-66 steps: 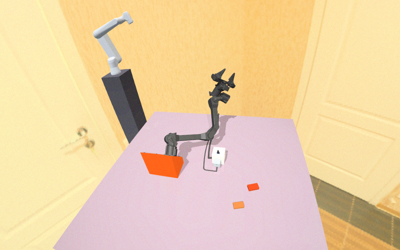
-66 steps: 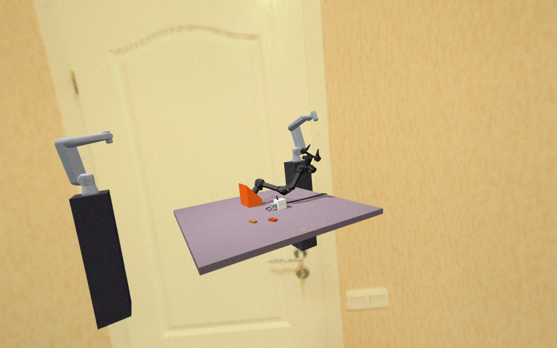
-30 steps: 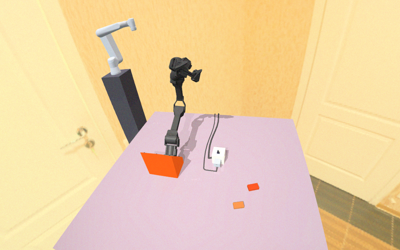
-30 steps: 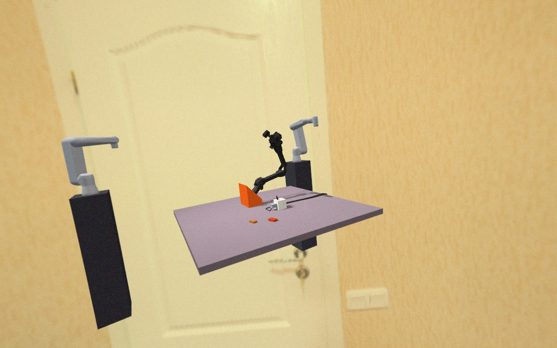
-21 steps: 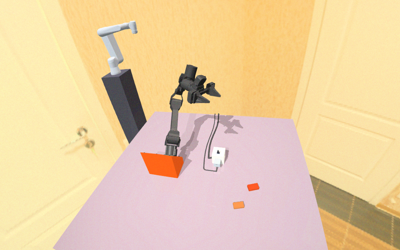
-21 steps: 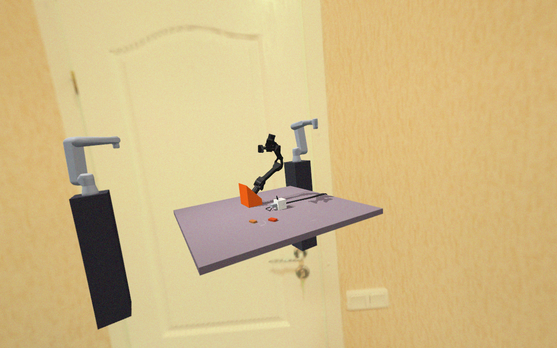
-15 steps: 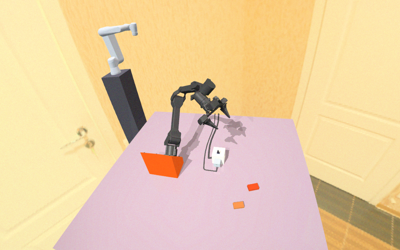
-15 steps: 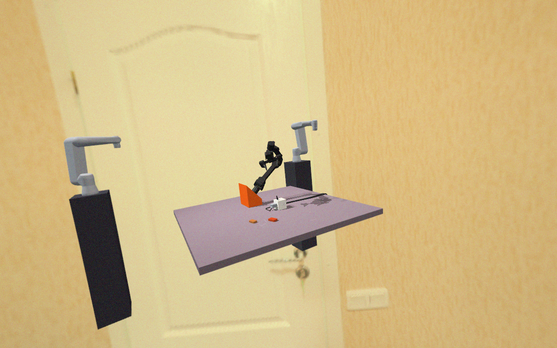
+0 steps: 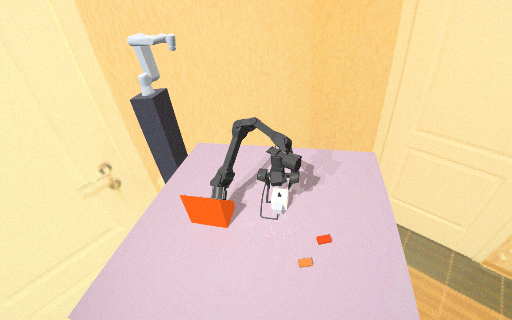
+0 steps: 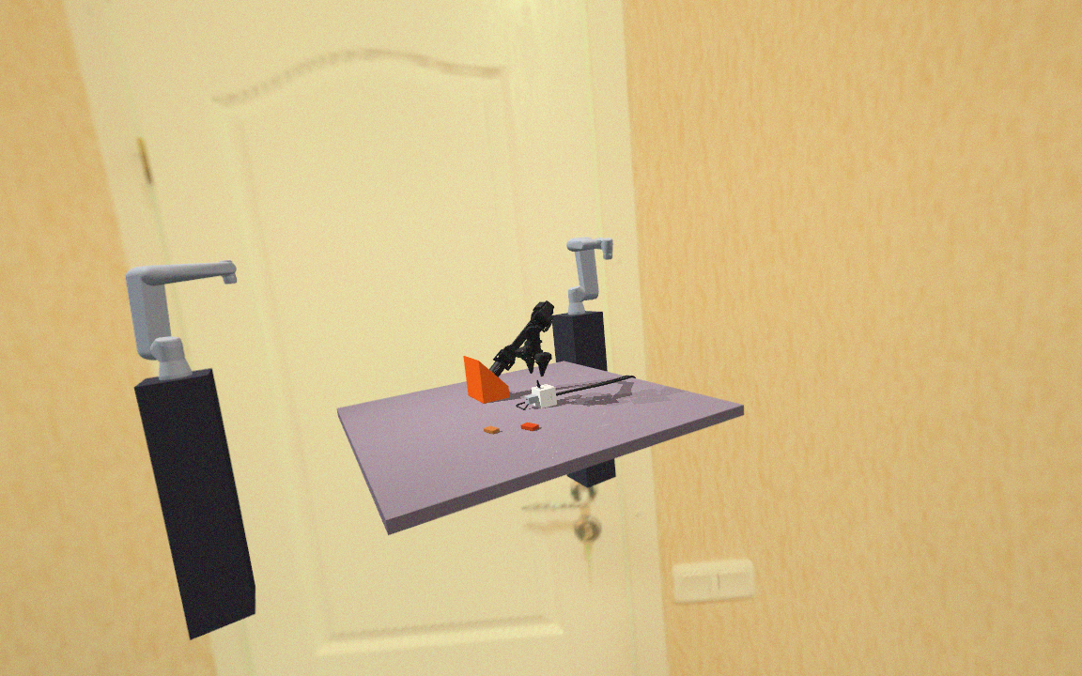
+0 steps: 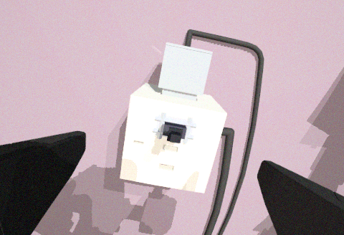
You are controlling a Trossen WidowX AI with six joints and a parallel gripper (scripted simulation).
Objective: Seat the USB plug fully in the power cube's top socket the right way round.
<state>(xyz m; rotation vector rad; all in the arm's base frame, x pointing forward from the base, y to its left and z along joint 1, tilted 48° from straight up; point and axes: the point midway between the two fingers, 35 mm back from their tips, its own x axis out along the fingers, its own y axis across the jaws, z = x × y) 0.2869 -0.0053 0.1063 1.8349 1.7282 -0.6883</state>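
The white power cube [image 9: 284, 199] [image 10: 546, 398] [image 11: 143, 131] stands on the table. The small dark USB plug [image 9: 278, 194] [image 10: 538, 384] [image 11: 174, 131] stands up from its top face, with pale metal edges around it in the wrist view. How deep it sits and which way round it is I cannot tell. My gripper [image 9: 278, 186] [image 10: 536, 373] [image 11: 174, 156] is open and empty, pointing down above the cube. Its fingers stand wide apart on either side of the cube in the wrist view, clear of the plug.
A pale grey plug [image 11: 185, 68] is on the cube's side. Its thin cable [image 11: 256, 95] loops beside a thicker cable [image 11: 224, 170]. An orange wedge [image 9: 206, 210] [image 10: 485, 382] stands by the arm's base. A red block [image 9: 324, 239] [image 10: 530, 426] and an orange block [image 9: 305, 262] [image 10: 491, 430] lie on the table [image 9: 210, 270].
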